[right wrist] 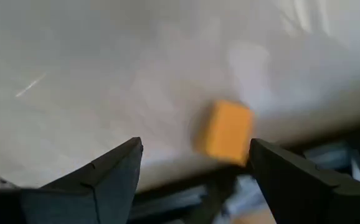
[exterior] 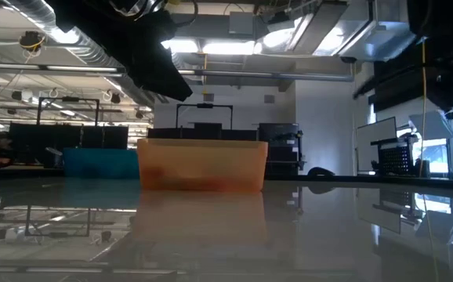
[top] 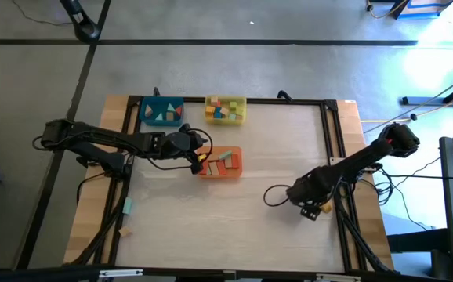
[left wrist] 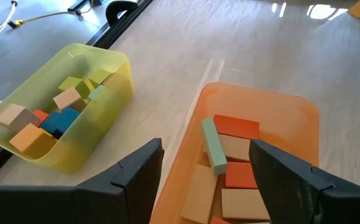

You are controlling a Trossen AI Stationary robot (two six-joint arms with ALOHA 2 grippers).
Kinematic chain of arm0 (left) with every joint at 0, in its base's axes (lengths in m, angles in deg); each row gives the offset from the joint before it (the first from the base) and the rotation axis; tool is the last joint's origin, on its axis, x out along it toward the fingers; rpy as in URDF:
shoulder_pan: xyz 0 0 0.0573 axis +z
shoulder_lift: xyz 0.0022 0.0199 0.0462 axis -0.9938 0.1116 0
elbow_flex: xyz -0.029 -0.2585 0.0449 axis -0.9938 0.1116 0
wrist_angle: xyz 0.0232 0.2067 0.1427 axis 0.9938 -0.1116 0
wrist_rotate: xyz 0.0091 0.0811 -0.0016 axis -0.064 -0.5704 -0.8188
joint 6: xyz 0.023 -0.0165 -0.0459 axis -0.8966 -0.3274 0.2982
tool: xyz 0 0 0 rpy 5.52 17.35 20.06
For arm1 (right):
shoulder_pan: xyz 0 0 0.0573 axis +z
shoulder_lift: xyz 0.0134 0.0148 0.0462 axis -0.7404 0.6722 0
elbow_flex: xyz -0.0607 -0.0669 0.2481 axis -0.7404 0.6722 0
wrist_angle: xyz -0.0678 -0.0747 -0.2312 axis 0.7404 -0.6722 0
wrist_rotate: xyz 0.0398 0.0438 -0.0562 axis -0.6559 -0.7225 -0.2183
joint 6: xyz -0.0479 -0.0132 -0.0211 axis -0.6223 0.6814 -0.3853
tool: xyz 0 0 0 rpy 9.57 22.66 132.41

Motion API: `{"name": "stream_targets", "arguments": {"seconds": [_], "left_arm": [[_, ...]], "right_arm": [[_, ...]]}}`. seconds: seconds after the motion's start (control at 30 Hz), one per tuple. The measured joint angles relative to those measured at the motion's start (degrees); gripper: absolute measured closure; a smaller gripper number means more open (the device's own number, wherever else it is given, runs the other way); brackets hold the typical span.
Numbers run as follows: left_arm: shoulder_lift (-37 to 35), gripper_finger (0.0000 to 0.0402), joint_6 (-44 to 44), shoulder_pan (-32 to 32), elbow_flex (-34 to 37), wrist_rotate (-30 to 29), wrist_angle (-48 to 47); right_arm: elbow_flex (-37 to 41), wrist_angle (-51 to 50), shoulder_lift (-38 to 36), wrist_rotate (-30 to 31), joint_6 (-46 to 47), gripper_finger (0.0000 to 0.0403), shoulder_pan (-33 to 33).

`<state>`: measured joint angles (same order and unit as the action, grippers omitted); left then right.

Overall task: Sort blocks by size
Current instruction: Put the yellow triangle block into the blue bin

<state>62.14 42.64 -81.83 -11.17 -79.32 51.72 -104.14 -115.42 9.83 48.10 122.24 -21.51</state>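
Tabletop blurs around an orange block (right wrist: 227,132) (edges indistinct) between the open right tool (right wrist: 195,165).

A pale wooden surface (top: 234,227) framed by black rails stood on a grey floor. Three trays sat on it: a blue tray (top: 161,111) and a yellow tray (top: 226,110) side by side along the far edge, and an orange tray (top: 223,162) nearer the middle, just in front of the yellow one. In the low view the orange tray (exterior: 201,165) stood ahead of the blue tray (exterior: 101,164), with monitors and ceiling ducts in the room behind. Black cables trailed over the floor to the right of the surface.
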Motion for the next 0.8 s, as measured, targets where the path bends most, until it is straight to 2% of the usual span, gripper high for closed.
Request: {"name": "stream_targets", "arguments": {"seconds": [0.13, 0.33, 0.43, 0.53, 0.8], "left_arm": [[0.0, 0.0176, 0.0, 0.0, 0.0, 0.0, 0.0], [0.0, 0.0176, -0.3, 0.0, 0.0, 0.0, 0.0], [0.0, 0.0176, -0.2, 0.0, 0.0, 0.0, 0.0], [0.0, 0.0176, -0.2, 0.0, 0.0, 0.0, 0.0], [0.0, 0.0176, -0.2, 0.0, 0.0, 0.0, 0.1]], "right_arm": [[0.9, -4.1, 0.0, -1.5, 6.4, 0.0107, 0.0], [6.1, 3.8, 0.0, -5.0, 13.1, 0.0107, 0.0], [8.5, 4.5, 0.0, -5.4, 15.7, 0.0107, 0.0], [10.7, 5.2, 0.0, -6.0, 17.2, 0.0107, 0.0], [15.0, 14.6, -0.1, -7.0, 17.1, 0.0108, 0.0]]}}
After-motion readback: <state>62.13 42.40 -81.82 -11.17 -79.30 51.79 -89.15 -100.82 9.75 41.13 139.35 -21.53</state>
